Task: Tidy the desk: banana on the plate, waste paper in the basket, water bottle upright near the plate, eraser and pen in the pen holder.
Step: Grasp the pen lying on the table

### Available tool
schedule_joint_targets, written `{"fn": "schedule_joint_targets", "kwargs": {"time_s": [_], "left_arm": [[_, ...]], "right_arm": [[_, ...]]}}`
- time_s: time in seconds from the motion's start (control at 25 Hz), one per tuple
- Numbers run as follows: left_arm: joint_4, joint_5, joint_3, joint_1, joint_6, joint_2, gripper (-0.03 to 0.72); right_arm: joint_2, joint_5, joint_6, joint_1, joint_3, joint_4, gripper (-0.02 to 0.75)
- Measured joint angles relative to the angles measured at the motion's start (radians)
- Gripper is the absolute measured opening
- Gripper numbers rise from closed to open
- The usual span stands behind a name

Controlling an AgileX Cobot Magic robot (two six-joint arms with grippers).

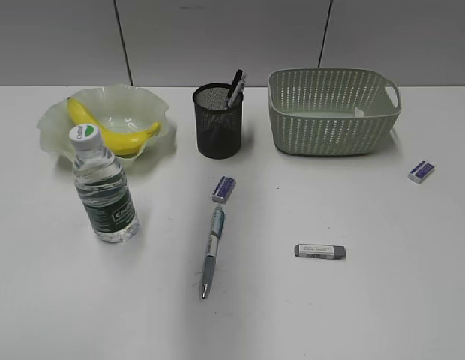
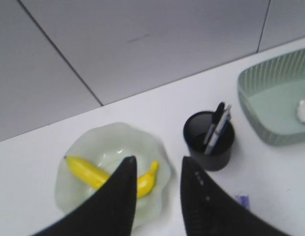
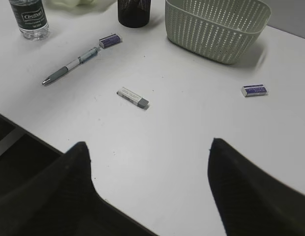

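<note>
The banana (image 1: 116,136) lies in the pale green plate (image 1: 154,105) at the back left; both show in the left wrist view, the banana (image 2: 86,171) in the plate (image 2: 113,137). The water bottle (image 1: 103,187) stands upright in front of the plate. A pen (image 1: 211,253) lies on the desk (image 1: 367,300), with a purple-white eraser (image 1: 223,189) at its far end. A grey eraser (image 1: 320,250) and another purple-white eraser (image 1: 420,171) lie to the right. The pen holder (image 1: 217,124) holds pens. A white scrap, the waste paper (image 2: 304,110), lies in the basket (image 1: 334,112). My left gripper (image 2: 157,164) is partly closed and empty, high over the plate. My right gripper (image 3: 148,145) is open and empty above the desk's front.
A grey panelled wall (image 1: 217,37) runs behind the desk. In the right wrist view the desk's front edge (image 3: 54,142) drops to a dark gap at the lower left. Neither gripper shows in the exterior view.
</note>
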Motion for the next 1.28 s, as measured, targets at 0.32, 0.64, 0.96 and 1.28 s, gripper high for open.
{"fn": "schedule_joint_targets", "kwargs": {"time_s": [0.32, 0.64, 0.96, 1.28], "left_arm": [[-0.053, 0.059, 0.203, 0.025, 0.105, -0.169, 0.23], [-0.185, -0.11, 0.64, 0.025, 0.105, -0.664, 0.23], [-0.227, -0.154, 1.045, 0.025, 0.105, -1.241, 0.23], [-0.326, -0.128, 1.257, 0.025, 0.116, -1.686, 0.23]], "right_arm": [[0.0, 0.0, 0.0, 0.0, 0.0, 0.0, 0.583], [0.0, 0.0, 0.0, 0.0, 0.0, 0.0, 0.583], [0.0, 0.0, 0.0, 0.0, 0.0, 0.004, 0.583], [0.037, -0.032, 0.0, 0.0, -0.016, 0.048, 0.583]]}}
